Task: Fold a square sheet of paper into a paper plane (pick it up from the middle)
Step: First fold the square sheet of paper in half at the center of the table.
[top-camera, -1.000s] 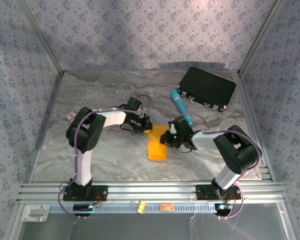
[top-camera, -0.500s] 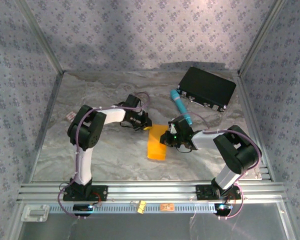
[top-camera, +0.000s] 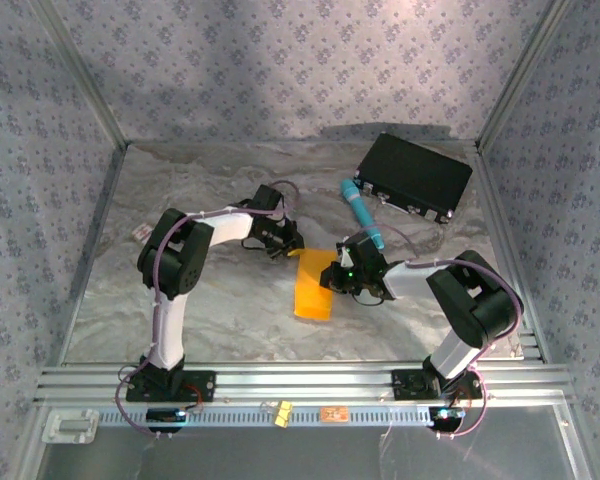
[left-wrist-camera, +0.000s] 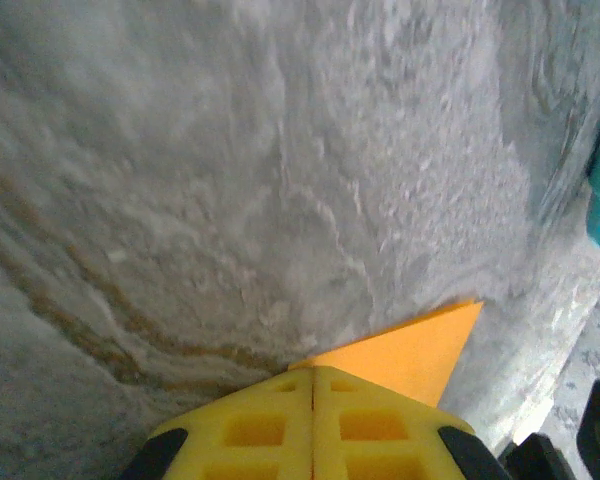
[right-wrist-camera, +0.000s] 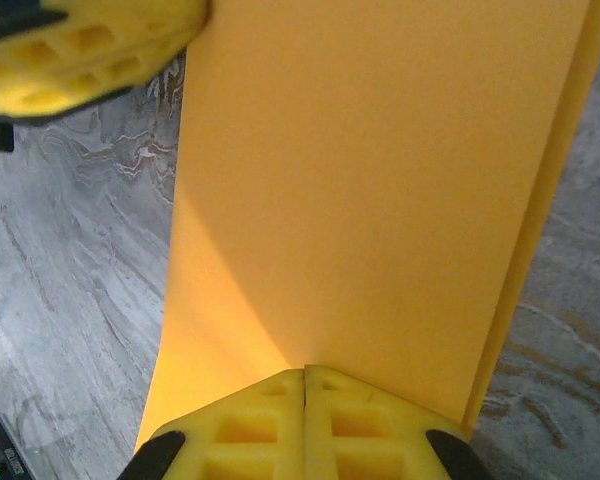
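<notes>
**A:** So, how far along are we with the folding?

**B:** Early, we'd judge. The square sheet of paper (top-camera: 314,288) lies on the counter (top-camera: 200,200) as a long rectangle, so one lengthwise fold looks done. From the right wrist, a second layer peeks out as a narrow strip along the sheet's right side, ahead of the right tool (right-wrist-camera: 305,375).

**A:** And what's left for us?

**B:** Nearly everything. We see no nose corners turned in and no wings, so the pointed dart shape has yet to be made.

**A:** What about the tools?

**B:** Both are clenched, pads (right-wrist-camera: 240,430) meeting at a thin seam. The sheet spreads out flat just ahead of the right tool's tips. One sharp corner of it pokes out just beyond the left tool (left-wrist-camera: 313,375). We cannot tell whether either one nips the paper or only presses on it.

**A:** And the materials?

**B:** The paper is thin, matte and bright orange-yellow, unmarked, with crisp straight edges. The pads are yellow, moulded with square pockets. The counter is grey and veined like marble, and it looks hard and slick, so we'd expect the sheet to slide easily
</notes>
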You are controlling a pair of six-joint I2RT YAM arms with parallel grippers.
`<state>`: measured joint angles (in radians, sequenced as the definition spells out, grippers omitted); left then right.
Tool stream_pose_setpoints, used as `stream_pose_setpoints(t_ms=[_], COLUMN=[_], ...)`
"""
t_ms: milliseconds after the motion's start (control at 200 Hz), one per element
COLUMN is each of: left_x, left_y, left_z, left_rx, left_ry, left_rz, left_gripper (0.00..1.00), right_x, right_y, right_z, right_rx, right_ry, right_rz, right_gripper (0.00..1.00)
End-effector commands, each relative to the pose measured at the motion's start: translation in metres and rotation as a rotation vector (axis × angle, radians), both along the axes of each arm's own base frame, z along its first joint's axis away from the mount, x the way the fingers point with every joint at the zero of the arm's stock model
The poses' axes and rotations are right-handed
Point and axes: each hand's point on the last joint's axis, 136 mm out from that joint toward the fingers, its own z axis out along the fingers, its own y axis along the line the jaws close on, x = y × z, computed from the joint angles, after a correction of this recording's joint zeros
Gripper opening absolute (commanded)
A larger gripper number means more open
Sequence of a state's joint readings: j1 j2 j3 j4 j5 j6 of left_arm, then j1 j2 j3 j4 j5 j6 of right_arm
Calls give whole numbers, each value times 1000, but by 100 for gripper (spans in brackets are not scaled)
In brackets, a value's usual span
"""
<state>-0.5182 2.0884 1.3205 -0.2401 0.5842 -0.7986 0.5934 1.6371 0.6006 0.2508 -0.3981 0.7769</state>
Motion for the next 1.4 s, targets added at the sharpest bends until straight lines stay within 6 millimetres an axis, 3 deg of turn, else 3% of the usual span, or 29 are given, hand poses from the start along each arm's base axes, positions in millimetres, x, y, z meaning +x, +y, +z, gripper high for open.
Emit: stream_pose_setpoints(t_ms=[0,245,350,555,690,860,1024,1169,1394], left_x=[22,19,22,27,4,-53,-95,-111,-119], left_y=[12,10,9,8,3,-10,-7,-2,6], left_z=[-11,-12,7,64,85,78,50,33,19], left_rx=[73,86,77,50,-19,-99,-92,-95,-65], left_ry=[-27,-13,-54,-171,-177,-91,-24,11,21], left_rz=[69,57,46,19,-34,-133,-153,-140,-155], left_gripper=[7,8,9,16,16,13,12,11,11], right_x=[-40,-39,-35,-25,-24,-25,-25,-26,-27], right_y=[-34,-34,-32,-31,-31,-32,-32,-31,-31], right_z=[-47,-46,-45,-41,-41,-40,-38,-40,-43], right_rx=[-166,-162,-162,-162,-164,-165,-166,-168,-172], right_ry=[177,178,170,153,153,151,145,148,155], right_rz=[2,-1,-8,-37,-45,-53,-51,-52,-49], right_gripper=[0,0,0,0,0,0,0,0,0])
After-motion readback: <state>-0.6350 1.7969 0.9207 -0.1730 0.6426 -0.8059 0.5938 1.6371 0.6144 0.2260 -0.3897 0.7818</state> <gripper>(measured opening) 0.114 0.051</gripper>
